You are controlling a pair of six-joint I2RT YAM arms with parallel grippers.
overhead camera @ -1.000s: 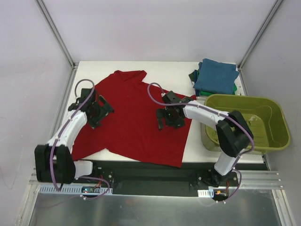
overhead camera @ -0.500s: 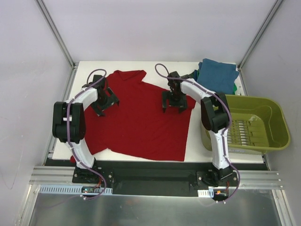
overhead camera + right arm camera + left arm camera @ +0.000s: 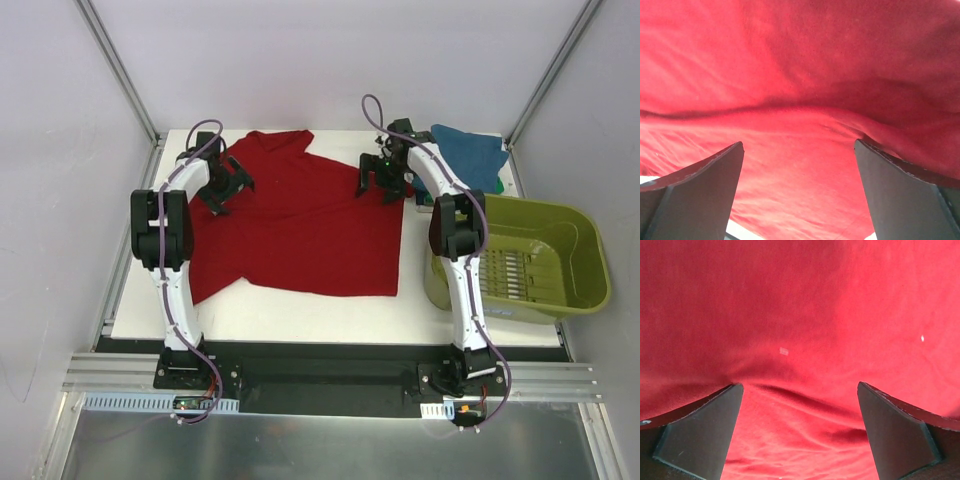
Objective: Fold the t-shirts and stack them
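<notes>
Near edge: both arm bases sit at the near side of the white table [image 3: 300, 318], with a bare strip of tabletop between them and the cloth.

Dark red t-shirt [image 3: 300, 235]: spread out flat over the middle of the table, its hem towards the basket and its collar end towards the left; one sleeve lies at the far side and the other at the near left.

Basket [image 3: 590, 262]: olive-green plastic, at the right edge of the table, just beside the red shirt's right side.

Left gripper [image 3: 228, 188]: over the far left part of the red shirt, near the sleeve. In the left wrist view the left gripper [image 3: 797, 386] is spread wide; its dark fingers [image 3: 700, 435] frame nothing but red cloth, and a crease runs out from the tip of the left one. No cloth is pinched between them.

Right gripper [image 3: 382, 188]: over the far right corner of the red shirt. In the right wrist view the right gripper [image 3: 797, 144] is likewise spread wide, with a long fold of red cloth lying across the gap and nothing clamped.

Contact: whether either set of fingertips presses on the cloth or only hovers just above it cannot be told.

Teal-blue t-shirt [image 3: 468, 158]: folded square at the far right corner, behind the basket and just beside the right arm.
</notes>
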